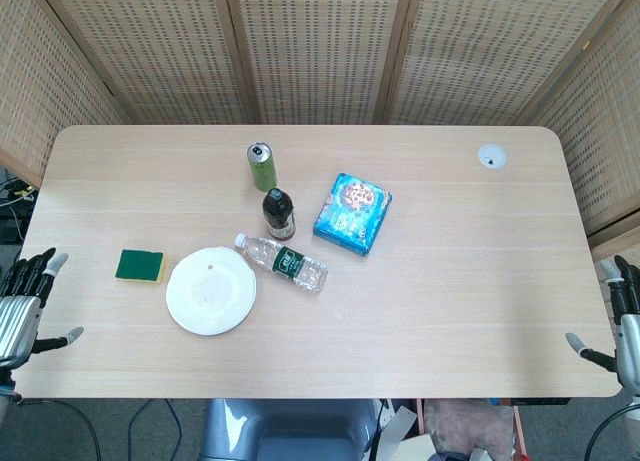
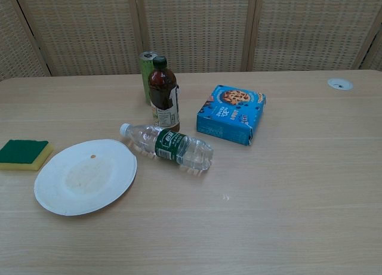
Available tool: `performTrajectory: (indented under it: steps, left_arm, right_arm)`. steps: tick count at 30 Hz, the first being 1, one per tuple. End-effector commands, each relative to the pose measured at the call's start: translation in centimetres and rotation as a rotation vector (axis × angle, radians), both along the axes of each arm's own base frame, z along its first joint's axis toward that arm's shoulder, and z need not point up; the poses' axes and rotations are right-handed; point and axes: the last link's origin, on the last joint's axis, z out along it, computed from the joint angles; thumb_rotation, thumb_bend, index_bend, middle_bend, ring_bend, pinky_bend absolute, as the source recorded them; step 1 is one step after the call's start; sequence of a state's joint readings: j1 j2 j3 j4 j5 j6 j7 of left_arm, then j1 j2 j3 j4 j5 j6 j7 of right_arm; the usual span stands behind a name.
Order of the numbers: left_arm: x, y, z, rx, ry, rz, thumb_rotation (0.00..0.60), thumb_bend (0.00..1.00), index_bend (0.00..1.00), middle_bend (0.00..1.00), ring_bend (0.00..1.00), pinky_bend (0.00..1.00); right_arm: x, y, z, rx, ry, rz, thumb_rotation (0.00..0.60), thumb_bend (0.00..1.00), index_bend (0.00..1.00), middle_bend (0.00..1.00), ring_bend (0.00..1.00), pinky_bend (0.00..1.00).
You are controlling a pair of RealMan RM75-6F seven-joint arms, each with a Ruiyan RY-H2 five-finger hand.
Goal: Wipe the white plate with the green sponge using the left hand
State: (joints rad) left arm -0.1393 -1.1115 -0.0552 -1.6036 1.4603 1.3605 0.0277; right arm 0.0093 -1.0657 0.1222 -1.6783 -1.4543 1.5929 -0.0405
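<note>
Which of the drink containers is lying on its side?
The clear water bottle with the green label, beside the white plate. The green can and brown bottle stand upright.

Green-and-yellow sponge (image 2: pixel 23 153), white plate (image 2: pixel 85 177), blue cookie box (image 2: pixel 231 114), green can (image 1: pixel 262 166), brown bottle (image 2: pixel 163 93).

A green can (image 1: pixel 262 166) was stood upright left of centre, with a dark brown bottle (image 1: pixel 279 214) placed just below it. A clear water bottle (image 1: pixel 283 262) was laid on its side lower still. A blue cookie box (image 1: pixel 352 213) was set at centre. A white grommet (image 1: pixel 491 157) was seen at the table's (image 1: pixel 480 301) upper right.
</note>
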Motion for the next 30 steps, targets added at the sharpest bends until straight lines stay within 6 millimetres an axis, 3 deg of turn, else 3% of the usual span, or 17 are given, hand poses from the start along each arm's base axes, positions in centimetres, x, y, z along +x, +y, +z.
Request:
performTrajectory:
  steps: [1,7,12,15,30]
  left_arm:
    - [-3.2,6.8,-2.4,-0.105,0.006,0.061,0.6,0.0,0.0,0.0,0.0,0.0]
    - [-4.9,11.0,-4.8,-0.171,0.03,0.056,0.6,0.0,0.0,0.0,0.0,0.15]
    - [-5.5,13.0,-6.6,-0.203,0.062,0.047,0.6,0.0,0.02,0.05,0.05,0.23]
    - [-5.5,13.9,-7.7,-0.225,0.081,0.051,0.6,0.0,0.09,0.08,0.07,0.24]
    - [-3.7,16.3,-11.7,-0.294,0.18,0.01,0.6,0.0,0.22,0.17,0.12,0.24]
  right_arm:
    - [-0.2,-0.4,-0.1,0.0,0.003,-0.015,0.6,0.0,0.0,0.0,0.0,0.0]
    - [-0.5,-0.8,-0.6,0.018,0.007,-0.042,0.6,0.0,0.0,0.0,0.0,0.0]
    - [-0.9,-1.2,-1.0,0.026,0.016,-0.06,0.6,0.0,0.0,0.0,0.0,0.0]
    - [-1.1,-1.5,-1.1,0.032,0.014,-0.074,0.6,0.0,0.0,0.0,0.0,0.0]
    - [-1.7,-1.9,-1.0,0.032,0.007,-0.101,0.6,0.0,0.0,0.0,0.0,0.0]
